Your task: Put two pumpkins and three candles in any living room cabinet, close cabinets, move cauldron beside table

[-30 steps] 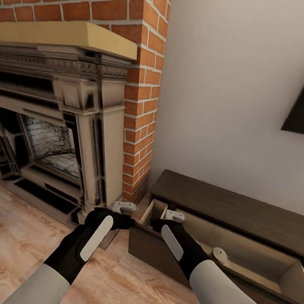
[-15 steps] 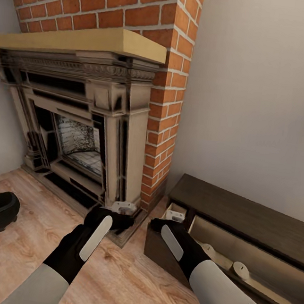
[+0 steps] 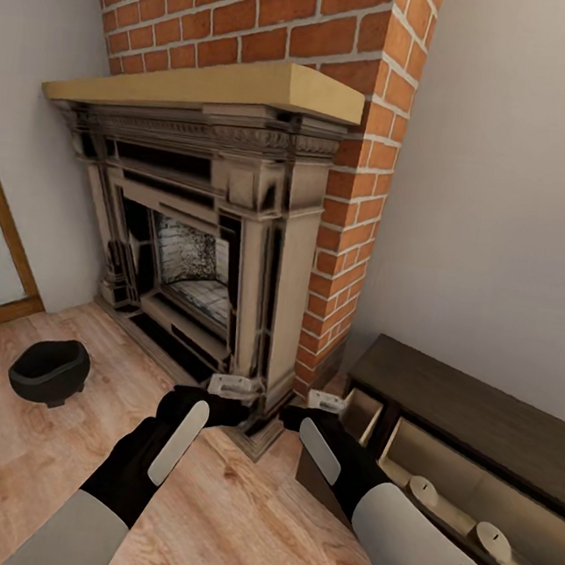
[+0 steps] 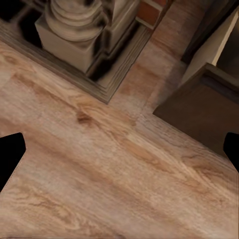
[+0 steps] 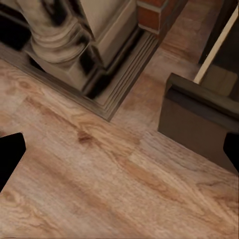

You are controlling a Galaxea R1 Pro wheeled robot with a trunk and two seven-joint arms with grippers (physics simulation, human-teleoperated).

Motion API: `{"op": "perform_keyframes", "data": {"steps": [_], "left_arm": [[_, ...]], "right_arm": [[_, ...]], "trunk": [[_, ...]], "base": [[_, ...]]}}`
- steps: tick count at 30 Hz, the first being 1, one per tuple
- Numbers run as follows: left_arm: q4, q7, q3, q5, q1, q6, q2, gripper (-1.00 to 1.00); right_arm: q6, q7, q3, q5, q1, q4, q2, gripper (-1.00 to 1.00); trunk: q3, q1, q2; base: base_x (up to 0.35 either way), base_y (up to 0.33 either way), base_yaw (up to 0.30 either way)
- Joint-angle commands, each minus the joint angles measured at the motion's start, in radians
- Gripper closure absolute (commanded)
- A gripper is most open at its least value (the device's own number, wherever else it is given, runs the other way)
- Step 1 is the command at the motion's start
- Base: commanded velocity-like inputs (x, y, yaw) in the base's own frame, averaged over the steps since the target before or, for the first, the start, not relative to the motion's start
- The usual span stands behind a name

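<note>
Brick chimney and a carved fireplace (image 3: 225, 249) fill the corner ahead in the head view, with wood floor (image 3: 23, 454) running out beneath them. At about half past ten from the robot, well apart from it, the cauldron (image 3: 49, 369) sits on that floor. At about two o'clock the cabinet (image 3: 477, 421) stands with its drawer pulled out, and two candles (image 3: 423, 490) (image 3: 493, 538) lie inside. Both arms hang low and forward; the left gripper (image 3: 231, 387) and right gripper (image 3: 326, 402) carry nothing that I can see there. From the left wrist view, two dark fingertips (image 4: 10, 154) sit far out at the edges over bare boards, so that gripper is spread and empty, the fireplace base at one corner and the cabinet's open drawer at another. The right wrist view shows the same wide spread, with the cabinet's open drawer closer. My worry is that open drawer: swinging toward the cauldron, the right arm or the base could clip it.
</note>
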Motion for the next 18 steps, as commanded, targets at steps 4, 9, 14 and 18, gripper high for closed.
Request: {"op": "perform_keyframes", "data": {"steps": [4, 9, 14, 18], "left_arm": [[-0.001, 0.011, 0.0, 0.01, -0.001, 0.001, 0.002, -1.0], [-0.001, 0.01, 0.001, 0.01, -0.001, -0.001, 0.003, -1.0], [-0.001, 0.01, 0.003, 0.01, -0.001, -0.001, 0.004, -1.0], [-0.001, 0.007, 0.003, 0.011, -0.001, -0.001, 0.005, -1.0]], "right_arm": [[0.002, -0.009, 0.004, -0.009, -0.001, -0.002, -0.001, -1.0], [0.002, -0.009, 0.025, -0.009, 0.0, -0.002, -0.001, -1.0], [0.001, -0.01, 0.056, -0.009, 0.0, -0.001, -0.001, -1.0], [0.001, -0.01, 0.058, -0.009, -0.001, -0.001, -0.001, -1.0]], "trunk": [[-0.001, 0.0, 0.0], [-0.001, 0.0, 0.0], [-0.001, 0.0, 0.0], [-0.001, 0.0, 0.0]], "base": [[0.002, 0.0, 0.293], [0.124, 0.064, 0.293], [0.116, 0.257, 0.293], [0.022, 0.314, 0.292]]}}
